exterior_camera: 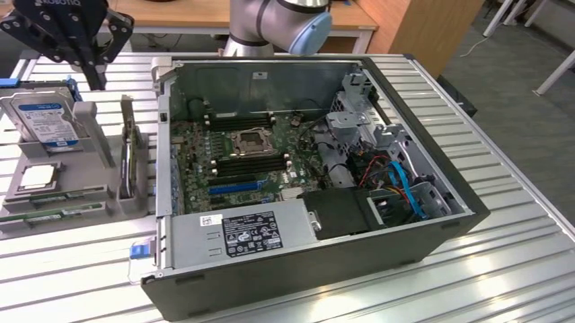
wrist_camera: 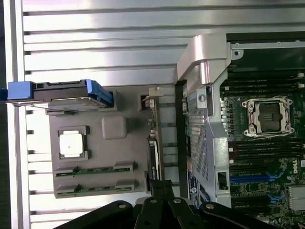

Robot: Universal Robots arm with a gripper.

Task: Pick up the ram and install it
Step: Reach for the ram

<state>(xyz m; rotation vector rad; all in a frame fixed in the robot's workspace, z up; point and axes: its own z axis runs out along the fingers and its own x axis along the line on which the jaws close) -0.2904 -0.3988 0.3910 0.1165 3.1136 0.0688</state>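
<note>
Two ram sticks, thin green boards, lie in slots at the front of a grey holder tray (exterior_camera: 99, 202): one ram stick (exterior_camera: 56, 196) (wrist_camera: 95, 170) and a second ram stick (exterior_camera: 50, 216) (wrist_camera: 95, 188) beside it. My gripper (exterior_camera: 94, 79) (wrist_camera: 162, 190) hangs shut and empty above the back of the tray, near the hard drive, well apart from the ram. The open computer case (exterior_camera: 431, 168) lies on its side, showing the motherboard (exterior_camera: 202, 145) with its CPU socket (exterior_camera: 248, 140) (wrist_camera: 267, 117) and long memory slots (exterior_camera: 252, 161) on either side.
On the tray, a blue-labelled hard drive (exterior_camera: 45, 120) (wrist_camera: 62, 93) stands upright, a CPU chip (exterior_camera: 38, 176) (wrist_camera: 72, 144) lies flat, and an expansion card (exterior_camera: 131, 155) (wrist_camera: 153, 143) stands on edge beside the case wall. A power supply (exterior_camera: 242, 232) fills the case front. The table is slatted metal.
</note>
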